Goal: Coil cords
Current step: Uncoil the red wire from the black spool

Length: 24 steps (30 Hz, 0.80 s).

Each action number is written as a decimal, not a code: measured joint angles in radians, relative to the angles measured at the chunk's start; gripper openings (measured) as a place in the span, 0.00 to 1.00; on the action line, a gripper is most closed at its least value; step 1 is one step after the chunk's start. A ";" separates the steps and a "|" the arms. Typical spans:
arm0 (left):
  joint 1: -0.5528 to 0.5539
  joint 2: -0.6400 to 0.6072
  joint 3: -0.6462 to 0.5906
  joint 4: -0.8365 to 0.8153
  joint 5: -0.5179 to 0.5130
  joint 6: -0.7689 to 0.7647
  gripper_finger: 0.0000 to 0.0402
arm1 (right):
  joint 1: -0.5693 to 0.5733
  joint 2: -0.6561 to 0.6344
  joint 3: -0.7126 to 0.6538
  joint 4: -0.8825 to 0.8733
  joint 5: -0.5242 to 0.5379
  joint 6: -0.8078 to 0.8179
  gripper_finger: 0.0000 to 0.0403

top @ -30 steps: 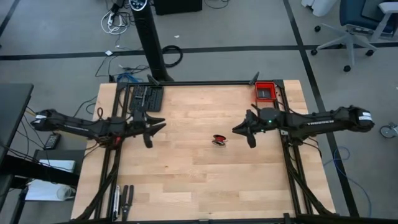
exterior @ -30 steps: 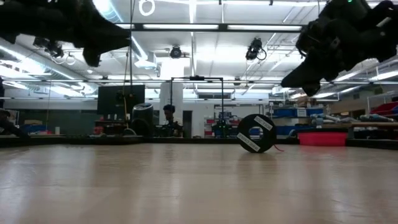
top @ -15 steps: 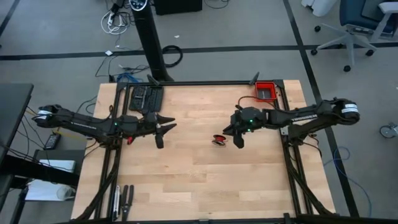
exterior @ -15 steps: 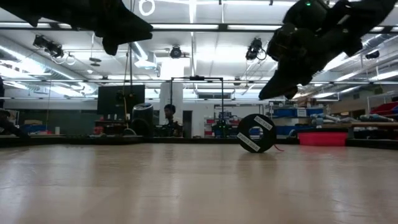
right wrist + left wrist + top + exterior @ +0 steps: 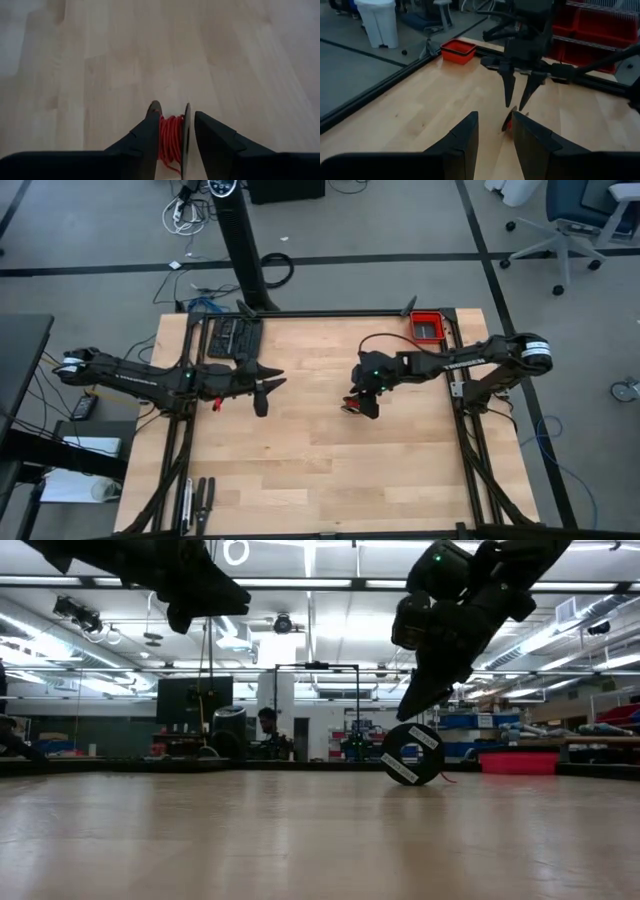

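The red cord (image 5: 171, 136) is wound on a small black spool (image 5: 350, 404) that stands on its rim near the table's middle; it also shows in the low view (image 5: 413, 753) and the left wrist view (image 5: 507, 121). My right gripper (image 5: 366, 406) is open just above the spool, fingers slanting down, one on each side of it (image 5: 176, 115), apart from it in the low view (image 5: 410, 710). My left gripper (image 5: 267, 392) is open and empty, well above the table on the spool's left side (image 5: 495, 116).
A red bin (image 5: 427, 327) stands at the table's far right corner. A black keyboard-like thing (image 5: 237, 337) lies at the far left, and dark tools (image 5: 197, 500) lie at the near left corner. Bare wood surrounds the spool.
My right gripper has gone toward the table's left edge and down, tipping its fingers downward, until it stands over the spool. My left gripper has gone a little toward the table's right edge. The spool has stayed where it was.
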 joint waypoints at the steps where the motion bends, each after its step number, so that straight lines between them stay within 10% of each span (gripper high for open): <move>1: 0.000 0.001 0.006 -0.007 0.001 -0.005 0.30 | 0.000 0.001 0.000 -0.008 0.000 0.003 0.31; 24: 0.000 0.050 0.011 -0.016 0.000 -0.004 0.30 | 0.005 0.095 0.001 0.024 0.024 0.024 0.26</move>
